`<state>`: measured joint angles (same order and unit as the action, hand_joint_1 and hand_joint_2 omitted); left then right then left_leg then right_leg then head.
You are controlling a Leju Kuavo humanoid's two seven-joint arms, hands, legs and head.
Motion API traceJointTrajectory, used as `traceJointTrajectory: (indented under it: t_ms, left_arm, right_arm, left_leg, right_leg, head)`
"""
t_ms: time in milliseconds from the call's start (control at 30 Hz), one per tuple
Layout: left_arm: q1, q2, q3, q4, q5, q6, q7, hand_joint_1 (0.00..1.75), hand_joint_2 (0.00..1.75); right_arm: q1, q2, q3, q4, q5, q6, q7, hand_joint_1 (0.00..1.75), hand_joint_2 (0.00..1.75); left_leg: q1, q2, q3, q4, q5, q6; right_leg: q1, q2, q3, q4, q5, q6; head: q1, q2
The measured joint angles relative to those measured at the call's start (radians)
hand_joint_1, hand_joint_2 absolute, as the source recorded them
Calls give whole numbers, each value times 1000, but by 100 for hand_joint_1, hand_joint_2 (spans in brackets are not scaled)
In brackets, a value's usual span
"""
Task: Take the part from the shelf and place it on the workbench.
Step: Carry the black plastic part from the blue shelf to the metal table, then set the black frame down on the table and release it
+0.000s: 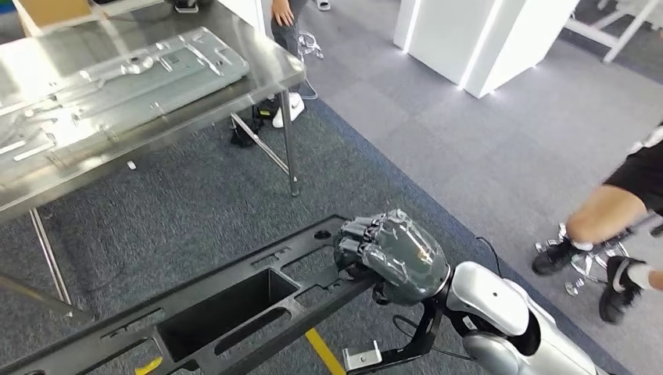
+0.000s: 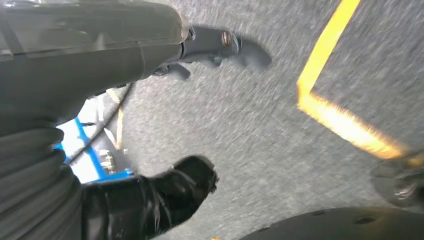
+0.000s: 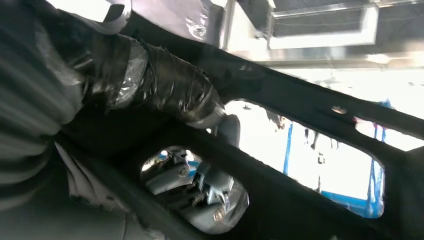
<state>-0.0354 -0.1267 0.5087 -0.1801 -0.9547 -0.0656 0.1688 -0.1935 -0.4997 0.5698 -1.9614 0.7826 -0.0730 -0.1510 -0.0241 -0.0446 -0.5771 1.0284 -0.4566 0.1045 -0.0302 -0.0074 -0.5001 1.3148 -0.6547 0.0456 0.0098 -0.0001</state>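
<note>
Nearest, low in the head view, the robot's right hand (image 1: 388,254) is curled over the right end of the long black part (image 1: 227,305), gripping its edge, with the silver forearm running off toward the lower right corner. The part is a flat plastic frame with slots and one deep rectangular pocket near its middle; it stretches from the hand down to the lower left corner, held up above the grey carpet (image 1: 195,211). A bit of yellow floor tape (image 1: 324,351) peeks out beneath it.

From the right wrist view the same part (image 3: 300,105) crosses the frame as dark bars with bright openings, and the taped thumb (image 3: 170,92) lies against it, with fingers showing through a cut-out lower down.

In the left wrist view the left hand (image 2: 170,100) hangs over grey carpet with yellow tape lines (image 2: 345,125); its thumb (image 2: 170,192) and fingers stand apart with nothing between them, and a dark curved edge sits in the lower right.

Farther off, in the upper left of the head view, stands the steel workbench (image 1: 270,82), carrying a pressed metal panel (image 1: 117,78). Beyond its leg is a person's white shoe (image 1: 289,109), and at the right edge another person's leg and black shoes (image 1: 594,234).
</note>
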Motion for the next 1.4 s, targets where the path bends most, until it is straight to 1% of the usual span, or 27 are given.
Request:
traceJointTrajectory:
  t_ms: [67, 100, 133, 233, 267, 333, 367, 433, 467, 533, 600, 633, 667, 733, 767, 800, 867, 933, 967, 1033, 1067, 1100, 1167, 1233, 1300, 1333, 1400]
  left_arm:
    - [6, -2, 1, 0, -1, 0, 0, 0, 175]
    - [10, -4, 1, 0, -1, -1, -1, 0, 175]
    - [14, -5, 2, 0, -2, -1, -1, 0, 175]
    - [30, -8, 4, 5, 0, -3, -4, 0, 175]
    - [31, -9, 6, 6, 6, -4, -8, 0, 175]
    - [10, -1, 17, 3, 42, -21, -14, 0, 175]
    - [-12, 10, 27, -2, 68, -43, -10, 0, 175]
    - [-73, 44, 56, -18, 123, -113, 22, 0, 175]
    - [-103, 60, 70, -27, 143, -145, 37, 0, 175]
    - [-141, 90, 97, -44, 168, -182, 51, 0, 175]
    - [-147, 111, 117, -51, 181, -183, 44, 0, 175]
    - [-141, 118, 126, -52, 186, -179, 40, 0, 175]
    - [-133, 124, 135, -52, 189, -174, 36, 0, 175]
    - [-114, 133, 149, -52, 196, -165, 31, 0, 175]
    - [-109, 136, 153, -52, 199, -163, 29, 0, 175]
    - [-108, 137, 156, -53, 201, -161, 27, 0, 175]
    - [-118, 139, 162, -55, 207, -157, 24, 0, 175]
    - [-127, 140, 172, -57, 215, -154, 22, 0, 175]
    - [-130, 141, 176, -58, 218, -153, 20, 0, 175]
    - [-133, 142, 182, -58, 220, -153, 17, 0, 175]
    - [-132, 142, 185, -58, 220, -153, 17, 0, 175]
    - [-131, 143, 187, -58, 220, -153, 16, 0, 175]
    - [-122, 144, 191, -58, 221, -153, 17, 0, 175]
    - [-112, 139, 194, -55, 223, -152, 19, 0, 175]
    - [-108, 136, 198, -52, 229, -152, 19, 0, 175]
    - [-108, 139, 200, -52, 231, -151, 18, 0, 175]
    - [-103, 142, 203, -52, 234, -153, 16, 0, 175]
  right_arm:
    - [-26, -14, -3, 9, -6, 22, 10, 175, 175]
    - [-40, -19, -4, 14, -8, 30, 13, 175, 175]
    - [-52, -24, -5, 19, -11, 37, 15, 175, 175]
    - [-72, -33, -5, 38, -16, 51, 19, 175, 175]
    - [-81, -33, -3, 45, -14, 59, 16, 175, 175]
    - [-149, -5, 13, 78, -4, 88, -2, 175, 175]
    - [-208, 29, 30, 112, 2, 104, -14, 175, 175]
    - [-331, 126, 84, 212, 7, 128, -29, 175, 175]
    - [-377, 175, 115, 263, 5, 132, -30, 175, 175]
    - [-450, 256, 175, 348, -7, 138, -29, 175, 175]
    - [-511, 313, 218, 408, -19, 143, -29, 175, 175]
    - [-535, 335, 232, 432, -23, 143, -29, 175, 175]
    - [-555, 351, 244, 454, -24, 142, -28, 175, 175]
    - [-581, 374, 269, 497, -21, 134, -28, 175, 175]
    - [-592, 383, 278, 512, -17, 129, -27, 175, 175]
    - [-608, 391, 286, 523, -14, 126, -27, 175, 175]
    - [-653, 414, 293, 534, -8, 124, -22, 175, 175]
    - [-693, 432, 296, 548, -2, 118, -14, 175, 175]
    - [-703, 436, 298, 558, 1, 115, -11, 175, 175]
    - [-707, 437, 305, 579, 5, 110, -8, 175, 175]
    - [-707, 438, 307, 589, 7, 109, -7, 175, 175]
    - [-707, 437, 310, 597, 9, 109, -6, 175, 175]
    - [-709, 437, 314, 610, 12, 110, -4, 175, 175]
    - [-712, 437, 322, 629, 13, 110, -3, 175, 175]
    - [-721, 438, 330, 656, 17, 111, -2, 175, 175]
    - [-730, 439, 332, 670, 22, 110, -2, 175, 175]
    - [-754, 441, 333, 705, 36, 108, -3, 175, 175]
  left_leg:
    - [3, -35, 64, -18, -38, -4]
    - [6, -52, 99, -25, -60, -7]
    - [10, -67, 133, -31, -83, -11]
    - [17, -105, 203, -35, -157, -27]
    - [19, -115, 223, -40, -177, -33]
    - [21, -116, 236, -24, -172, -47]
    - [21, -96, 219, 19, -142, -53]
    - [18, -29, 121, 162, -86, -69]
    - [18, 4, 62, 224, -86, -75]
    - [18, 31, -39, 273, -158, -82]
    - [18, 36, -100, 230, -220, -80]
    - [17, 41, -120, 182, -198, -75]
    - [14, 54, -135, 115, -119, -65]
    - [4, 89, -152, -8, 104, -47]
    - [0, 99, -154, -31, 175, -43]
    - [-2, 96, -155, -27, 193, -45]
    - [1, 76, -150, 8, 150, -46]
    - [5, 60, -135, 11, 122, -38]
    - [6, 55, -125, 5, 114, -35]
    - [6, 43, -105, -2, 98, -30]
    - [4, 36, -95, -4, 90, -30]
    - [1, 28, -84, -4, 81, -31]
    - [-6, 18, -63, -4, 65, -31]
    - [-5, 12, -47, -9, 55, -34]
    - [4, 6, -41, -18, 53, -44]
    - [6, 3, -38, -24, 55, -51]
    - [4, 8, -37, -23, 50, -61]
  right_leg:
    - [-1, 4, -114, 6, -84, 1]
    - [-1, 6, -159, -24, -91, 4]
    - [-1, 11, -198, -71, -52, 8]
    - [-3, 56, -267, -245, 271, 16]
    - [-2, 63, -271, -267, 333, 10]
    - [0, 50, -251, -258, 318, -13]
    - [0, 42, -234, -263, 302, -24]
    - [1, 26, -185, -288, 274, -39]
    - [3, 13, -156, -302, 258, -42]
    - [6, -17, -83, -330, 219, -46]
    - [8, -42, 1, -354, 174, -48]
    - [10, -53, 44, -366, 150, -48]
    - [12, -65, 84, -377, 125, -47]
    - [20, -74, 156, -385, 74, -41]
    - [23, -74, 182, -388, 48, -38]
    - [26, -74, 206, -388, 24, -33]
    - [25, -74, 241, -395, -16, -26]
    - [23, -43, 218, -328, -54, -20]
    - [23, -22, 173, -253, -79, -19]
    - [24, -3, 43, -86, -111, -20]
    - [25, -2, -14, -38, -99, -23]
    - [27, -1, -56, -31, -63, -28]
    - [36, 2, -86, -126, 66, -51]
    - [53, 10, -83, -234, 166, -88]
    - [67, 14, -71, -284, 186, -118]
    - [69, 13, -62, -304, 188, -125]
    - [58, 9, -34, -344, 196, -123]
  head:
    - [0, 0]
    - [1, 0]
    - [1, 0]
    - [1, 0]
    - [2, 0]
    - [1, 0]
    - [1, 0]
    - [0, 0]
    - [-1, 0]
    - [-1, 0]
    - [-2, 0]
    - [-2, 0]
    - [-2, 0]
    - [-2, 0]
    - [-2, 0]
    - [-2, 0]
    - [-2, 0]
    - [-2, 0]
    - [-2, 0]
    - [-2, 0]
    - [-2, 0]
    - [-2, 0]
    - [-2, 0]
    - [-7, 0]
    - [-9, 0]
    - [-7, 0]
    - [-6, 0]
